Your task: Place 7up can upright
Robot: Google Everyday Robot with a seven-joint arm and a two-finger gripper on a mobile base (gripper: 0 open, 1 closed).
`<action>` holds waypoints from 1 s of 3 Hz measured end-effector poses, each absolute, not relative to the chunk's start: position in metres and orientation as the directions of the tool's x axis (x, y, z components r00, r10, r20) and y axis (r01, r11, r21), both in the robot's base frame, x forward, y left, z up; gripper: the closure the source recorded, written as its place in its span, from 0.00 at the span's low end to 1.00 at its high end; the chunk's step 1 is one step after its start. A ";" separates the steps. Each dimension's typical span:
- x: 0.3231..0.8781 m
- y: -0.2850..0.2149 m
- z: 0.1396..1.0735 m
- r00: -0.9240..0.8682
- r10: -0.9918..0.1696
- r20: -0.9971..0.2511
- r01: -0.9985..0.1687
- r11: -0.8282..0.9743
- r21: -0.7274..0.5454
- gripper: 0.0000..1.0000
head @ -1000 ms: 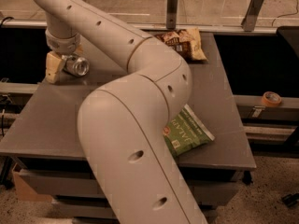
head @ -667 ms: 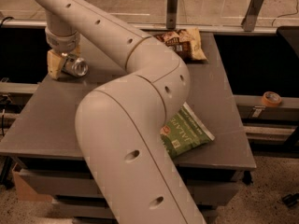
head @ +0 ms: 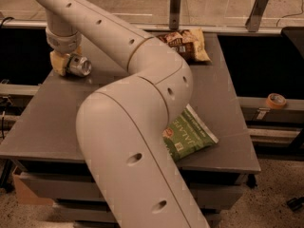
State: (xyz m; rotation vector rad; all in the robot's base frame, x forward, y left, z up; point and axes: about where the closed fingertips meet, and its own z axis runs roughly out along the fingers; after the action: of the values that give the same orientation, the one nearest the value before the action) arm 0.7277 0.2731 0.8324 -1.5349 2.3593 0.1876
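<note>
- 7up can [head: 80, 66]: on its side at the far-left corner of the table [head: 228, 122], silver end turned toward the camera and to the right.
- Gripper [head: 66, 65]: pointing down over that corner, touching the can's left side; whether it is clamping the can, cannot tell.
- Arm [head: 128, 141]: sweeps from the near foreground up across the table to the gripper.
- Green chip bag [head: 192, 137]: flat near the front edge, partly under the arm.
- Brown chip bag [head: 187, 44]: at the far edge, well apart from the can.

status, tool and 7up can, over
tool over table far-left corner, at 7up can. can on its side, not upright. green chip bag, brown chip bag well clear.
</note>
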 end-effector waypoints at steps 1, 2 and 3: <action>0.733 0.264 0.873 -0.321 -0.823 -0.469 -0.906 0.411 -0.102 1.00; 0.710 0.237 0.935 -0.197 -0.747 -0.636 -0.920 0.364 -0.143 1.00; 0.683 0.231 0.966 -0.066 -0.615 -0.786 -0.948 0.284 -0.142 1.00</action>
State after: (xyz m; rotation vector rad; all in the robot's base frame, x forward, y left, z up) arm 0.6832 0.2310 0.9658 -1.4201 1.7737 0.5389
